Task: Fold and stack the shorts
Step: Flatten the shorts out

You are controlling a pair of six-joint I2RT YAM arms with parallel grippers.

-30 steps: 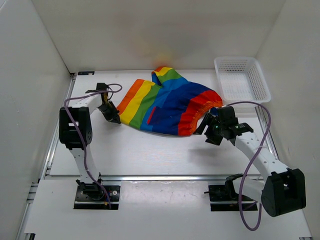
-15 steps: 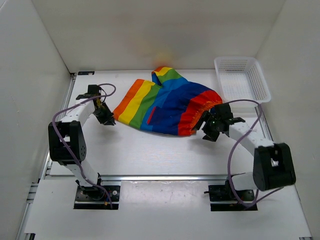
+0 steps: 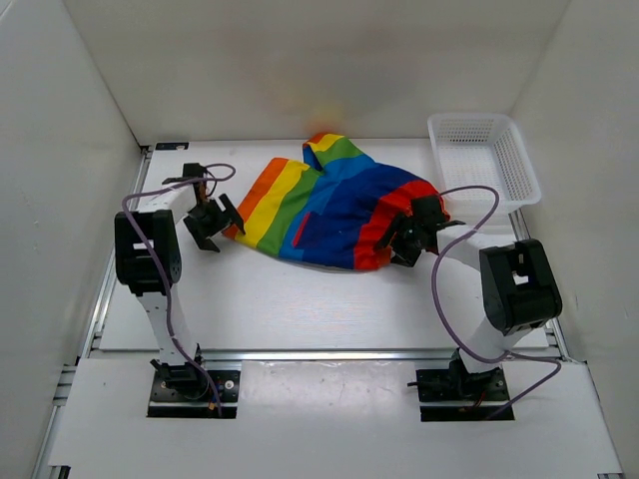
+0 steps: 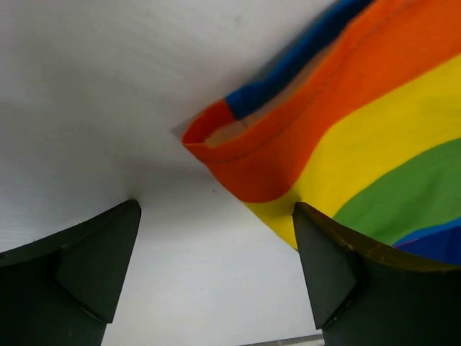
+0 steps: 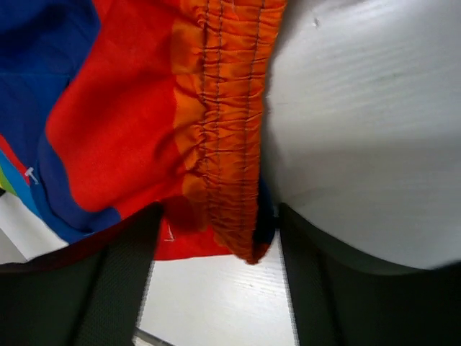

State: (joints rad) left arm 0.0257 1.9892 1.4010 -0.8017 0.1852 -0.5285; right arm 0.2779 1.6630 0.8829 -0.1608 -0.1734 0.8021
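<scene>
Tabletop (image 3: 300, 299) borders shorts' (image 3: 329, 205) edges; left end effector (image 3: 214, 224) and right end effector (image 3: 403, 239) gape.

A white plastic mesh basket (image 3: 484, 158) sits at the upper right of the overhead view, pushed into the back right corner. It is rectangular with a thick rim, and its latticed walls and floor hold nothing. It rests on a white table (image 3: 300, 299) with a faintly ribbed surface (the same fine lines show at the upper left of the left wrist view (image 4: 108, 86) and on the right of the right wrist view (image 5: 374, 130)). Plain white walls (image 3: 300, 70) close the table in at the back and on both sides. A metal rail (image 3: 112, 269) runs along the left edge, and another crosses the lower part of the frame.
</scene>
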